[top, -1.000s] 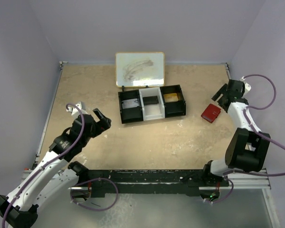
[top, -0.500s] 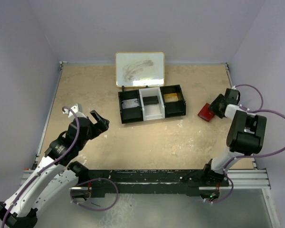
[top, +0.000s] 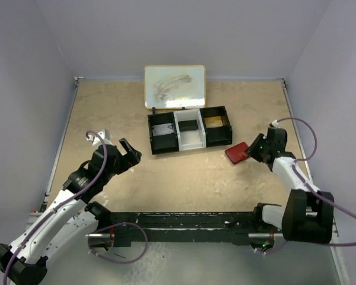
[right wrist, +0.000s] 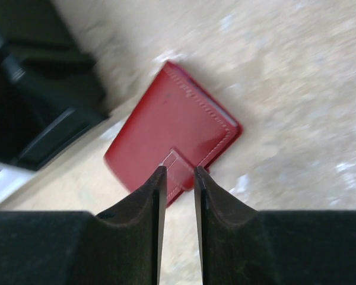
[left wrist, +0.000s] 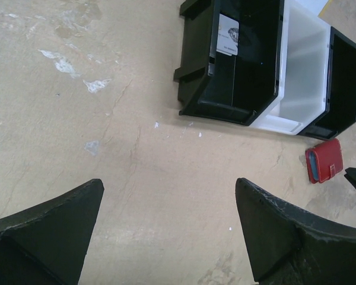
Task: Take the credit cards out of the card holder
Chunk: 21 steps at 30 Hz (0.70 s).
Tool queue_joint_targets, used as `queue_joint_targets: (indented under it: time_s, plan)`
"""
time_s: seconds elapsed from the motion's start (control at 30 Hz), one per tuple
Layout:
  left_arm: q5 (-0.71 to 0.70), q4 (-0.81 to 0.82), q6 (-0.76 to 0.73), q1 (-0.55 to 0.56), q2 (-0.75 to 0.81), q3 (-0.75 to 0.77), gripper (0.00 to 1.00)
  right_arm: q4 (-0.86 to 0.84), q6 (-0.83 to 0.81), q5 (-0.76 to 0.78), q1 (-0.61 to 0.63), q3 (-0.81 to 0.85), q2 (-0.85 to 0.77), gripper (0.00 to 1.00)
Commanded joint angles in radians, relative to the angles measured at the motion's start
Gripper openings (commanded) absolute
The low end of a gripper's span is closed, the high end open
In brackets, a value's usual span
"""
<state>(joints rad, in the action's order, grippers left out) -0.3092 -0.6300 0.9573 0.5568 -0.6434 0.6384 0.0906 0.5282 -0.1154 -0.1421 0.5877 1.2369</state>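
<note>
The card holder [top: 237, 152], a small red folded wallet, lies just right of the black tray, its far edge tilted up. It also shows in the left wrist view [left wrist: 324, 164] and fills the right wrist view [right wrist: 172, 124]. My right gripper [top: 248, 154] comes at it from the right, and its narrow jaws [right wrist: 178, 171] pinch the little red side tab. The wallet is folded shut, so the credit cards are hidden. My left gripper [top: 126, 152] hangs wide open over bare table at the left, with nothing between its fingers [left wrist: 169, 184].
A long black tray [top: 161, 146] with a white middle compartment stands at the centre back, a flat piece in each compartment; its near corner [left wrist: 225, 107] is ahead of my left gripper. A small whiteboard [top: 174, 86] leans behind it. Purple walls enclose the table.
My right gripper dropped onto the card holder, narrowed its jaws on the tab and drew it left toward the tray. The left arm shifted slightly and stayed open.
</note>
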Motion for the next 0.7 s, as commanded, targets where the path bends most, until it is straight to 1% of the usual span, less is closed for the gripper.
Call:
queue_joint_targets:
  time_s: [0.0, 0.03, 0.2, 0.23, 0.3, 0.37, 0.4, 0.47, 0.57, 0.67]
  plan:
    - [0.047, 0.073, -0.01, -0.001, -0.007, -0.012, 0.9, 0.081, 0.094, 0.017, 0.103, -0.019, -0.132, 0.25]
    - [0.051, 0.076, -0.01, -0.001, -0.006, -0.015, 0.9, 0.095, 0.101, 0.024, 0.118, -0.026, -0.156, 0.23]
    - [0.073, 0.092, -0.001, -0.001, -0.01, -0.03, 0.9, 0.131, 0.121, 0.023, 0.148, -0.07, -0.247, 0.22]
    - [0.08, 0.096, 0.001, -0.002, -0.012, -0.033, 0.9, 0.147, 0.139, 0.027, 0.15, -0.064, -0.258, 0.25]
    - [0.094, 0.109, 0.004, -0.001, -0.018, -0.038, 0.9, 0.155, 0.148, 0.044, 0.15, -0.035, -0.273, 0.39]
    - [0.107, 0.114, 0.004, -0.001, -0.022, -0.038, 0.9, 0.153, 0.153, 0.127, 0.15, -0.001, -0.263, 0.55]
    - [0.111, 0.116, 0.004, -0.001, -0.024, -0.039, 0.9, 0.148, 0.138, 0.14, 0.144, 0.015, -0.243, 0.61]
    - [0.126, 0.119, 0.002, -0.001, -0.026, -0.038, 0.9, 0.152, 0.076, 0.209, 0.124, 0.077, -0.159, 0.71]
    - [0.144, 0.116, -0.011, -0.002, -0.029, -0.037, 0.9, 0.129, -0.023, 0.175, 0.06, 0.149, 0.016, 0.71]
    - [0.156, 0.117, -0.01, -0.001, -0.032, -0.045, 0.9, 0.054, -0.103, 0.088, 0.052, 0.186, 0.12, 0.68]
